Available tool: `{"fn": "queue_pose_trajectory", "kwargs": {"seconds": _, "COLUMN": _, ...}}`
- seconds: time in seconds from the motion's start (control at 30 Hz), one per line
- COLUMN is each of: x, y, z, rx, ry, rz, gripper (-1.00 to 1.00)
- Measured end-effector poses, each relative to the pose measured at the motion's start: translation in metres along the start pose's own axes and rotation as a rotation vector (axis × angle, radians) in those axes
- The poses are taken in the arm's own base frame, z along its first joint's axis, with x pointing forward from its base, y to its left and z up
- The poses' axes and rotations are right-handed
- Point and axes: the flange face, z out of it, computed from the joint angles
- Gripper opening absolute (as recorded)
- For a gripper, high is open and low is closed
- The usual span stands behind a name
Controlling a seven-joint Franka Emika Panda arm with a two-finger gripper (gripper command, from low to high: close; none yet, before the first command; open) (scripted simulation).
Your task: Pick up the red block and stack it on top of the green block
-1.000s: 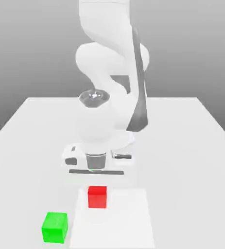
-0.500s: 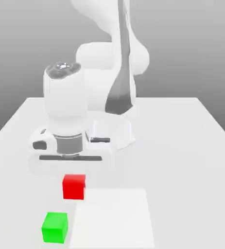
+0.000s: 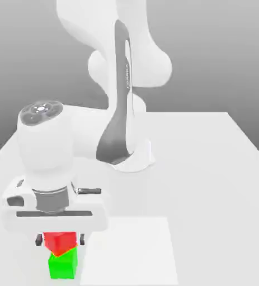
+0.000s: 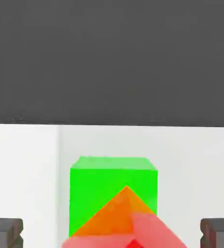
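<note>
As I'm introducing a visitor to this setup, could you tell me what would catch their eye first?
The bright red block, sitting askew on the green block towards the exterior view's left. Next, the open claw spanning the red block, at the white arm's end.

I have my arm [image 3: 92,17] reaching out from its base [image 3: 137,161] towards the camera and the exterior view's left, its upper stretch running out of the top of the picture. The long dark panel [image 3: 119,111] slants down along a white link, its broad end lowest. My wrist [image 3: 46,145] stands nearly upright under a glossy dark cap [image 3: 41,111], leaning only a little. Below it I've got the gripper [image 3: 60,239] pointing down, its wide white body close to level across the view. My fingers [image 4: 5,233] are open, dark tips well apart and facing each other.
</note>
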Motion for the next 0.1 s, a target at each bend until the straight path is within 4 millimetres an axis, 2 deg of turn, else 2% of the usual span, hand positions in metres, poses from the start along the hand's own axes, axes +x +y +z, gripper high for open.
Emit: {"fn": "queue_pose_trajectory", "kwargs": {"seconds": 0.1, "x": 0.0, "y": 0.0, "z": -0.036, "rx": 0.0, "ry": 0.0, "rz": 0.0, "gripper": 1.0}}
